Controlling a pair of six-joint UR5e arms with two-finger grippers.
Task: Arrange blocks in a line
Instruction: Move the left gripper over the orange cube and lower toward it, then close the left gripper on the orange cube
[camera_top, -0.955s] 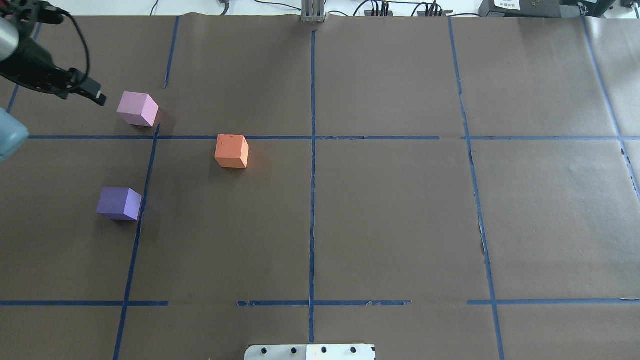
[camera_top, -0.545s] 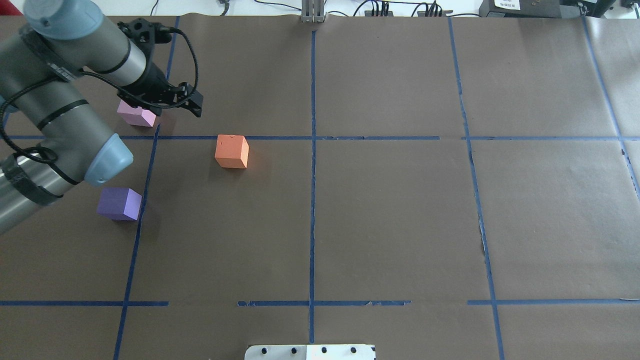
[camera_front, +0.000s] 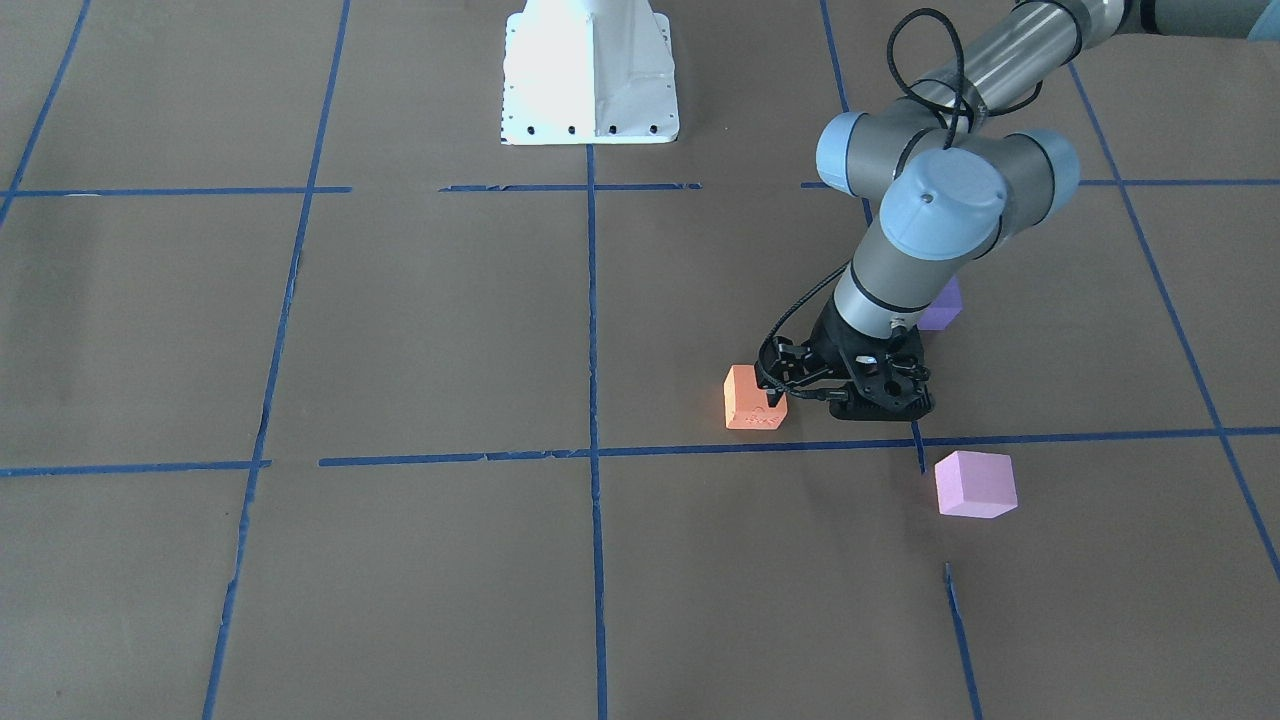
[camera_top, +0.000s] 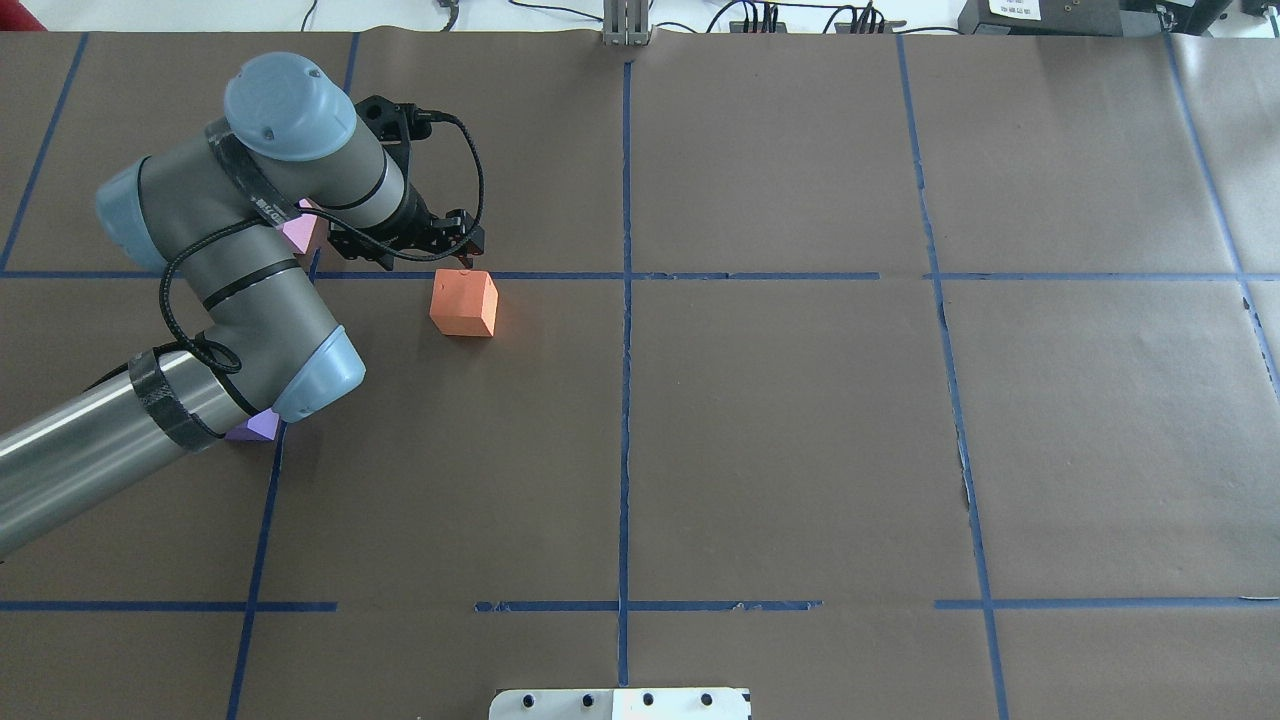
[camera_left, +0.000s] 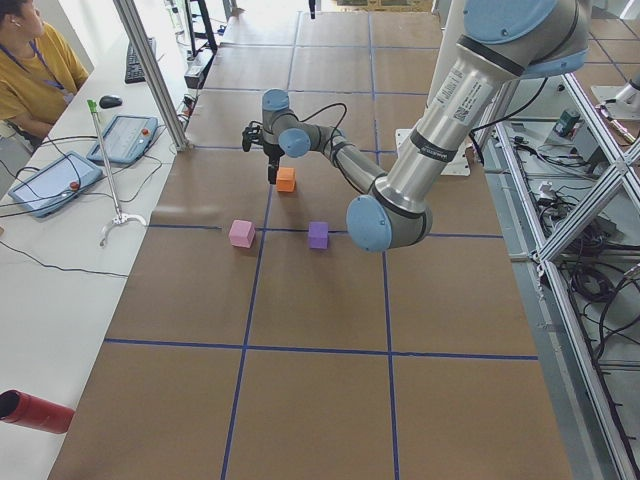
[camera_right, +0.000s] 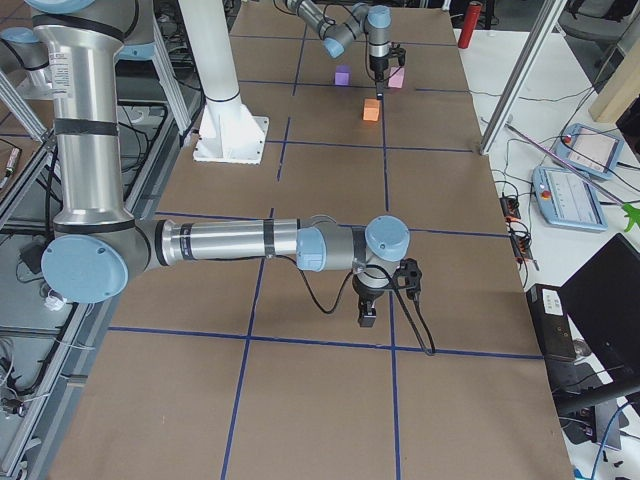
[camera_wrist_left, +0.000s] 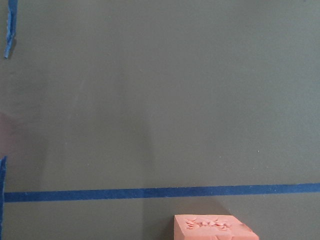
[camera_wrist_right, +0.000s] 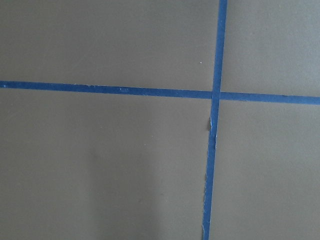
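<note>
The orange block (camera_top: 463, 303) sits on the brown paper left of centre; it also shows in the front view (camera_front: 752, 398) and at the bottom edge of the left wrist view (camera_wrist_left: 215, 227). The pale pink block (camera_front: 975, 484) and the dark purple block (camera_front: 943, 306) stand apart from it; in the overhead view the arm covers most of the pink (camera_top: 303, 233) and purple (camera_top: 255, 428) blocks. My left gripper (camera_top: 468, 258) looks open and empty, its tip low at the orange block's far edge (camera_front: 772, 398). My right gripper (camera_right: 366, 312) shows only in the right side view; it looks empty, but I cannot tell whether it is open or shut.
Blue tape lines (camera_top: 625, 400) grid the brown paper. The white robot base plate (camera_top: 620, 703) is at the near edge. A red cylinder (camera_left: 35, 412) lies at the table's left end. An operator (camera_left: 30, 70) and tablets are beside the table.
My left arm has swept in from the left edge, over the pink block, to the far side of the orange block. The three blocks have not moved.
</note>
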